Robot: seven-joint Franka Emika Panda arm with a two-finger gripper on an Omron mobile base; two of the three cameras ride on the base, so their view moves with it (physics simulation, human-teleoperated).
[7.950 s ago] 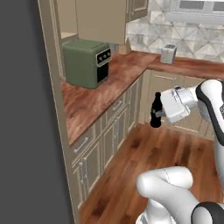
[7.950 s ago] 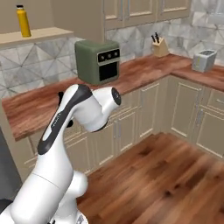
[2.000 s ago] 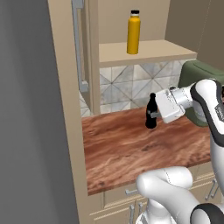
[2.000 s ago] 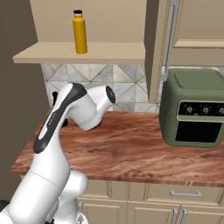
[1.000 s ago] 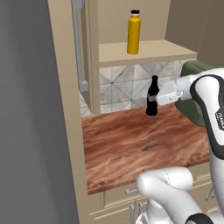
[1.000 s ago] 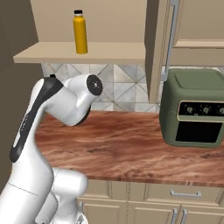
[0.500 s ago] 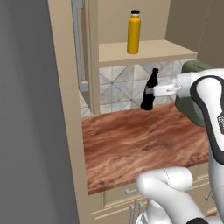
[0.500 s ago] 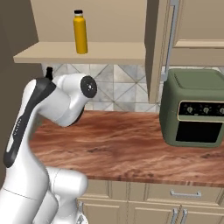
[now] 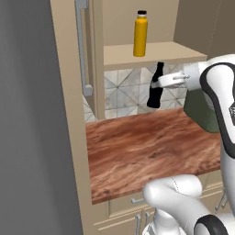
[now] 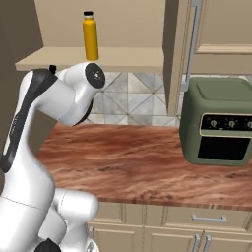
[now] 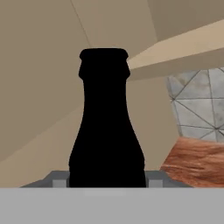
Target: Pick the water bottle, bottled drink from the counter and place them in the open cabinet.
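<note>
The yellow water bottle (image 9: 140, 33) with its black cap stands upright on the shelf of the open cabinet (image 9: 151, 51); it shows again in the right base view as the water bottle (image 10: 89, 36) on the cabinet shelf (image 10: 123, 58). My gripper (image 9: 161, 81) is shut on the slim black bottled drink (image 9: 156, 87), held tilted in the air just below and in front of the shelf edge, above the counter (image 9: 151, 147). In the hand view the bottled drink (image 11: 105, 127) rises dark between my fingertips, its neck pointing up to the left of the shelf.
The cabinet door (image 9: 85, 55) with its long silver handle stands open at the left. A green toaster oven (image 10: 216, 128) sits on the counter (image 10: 147, 162) to the right. A tiled backsplash (image 10: 130, 106) runs behind. Drawers (image 10: 206, 217) lie under the counter edge.
My gripper has lifted the bottled drink up off counter height toward the shelf edge and tilted it. The water bottle on the shelf has stayed put.
</note>
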